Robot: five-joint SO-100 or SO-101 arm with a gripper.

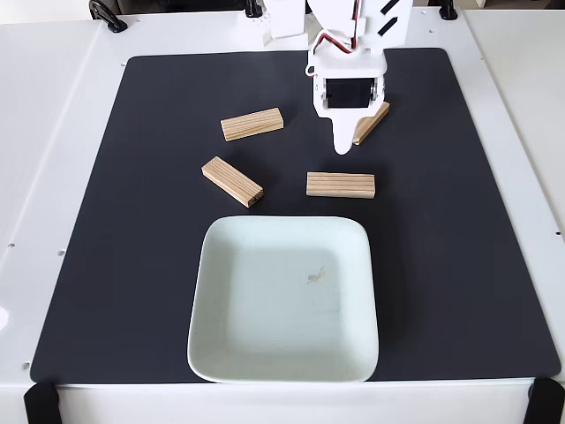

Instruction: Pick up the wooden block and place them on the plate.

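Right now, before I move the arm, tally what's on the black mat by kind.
Wooden blocks: 4, the last partly behind the gripper
Plate: 1, nothing on it
Total: 5

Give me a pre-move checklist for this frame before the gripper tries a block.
1. Plate free of blocks: ok, just a small smudge inside.
2. Gripper at a block: ok, beside the tilted far-right block.
3. Block gripped: cannot tell, the arm hides part of it.
4. Other three blocks on the black mat: ok, upper-left, left, centre.
5. Path to plate: cannot tell, the centre block lies between.
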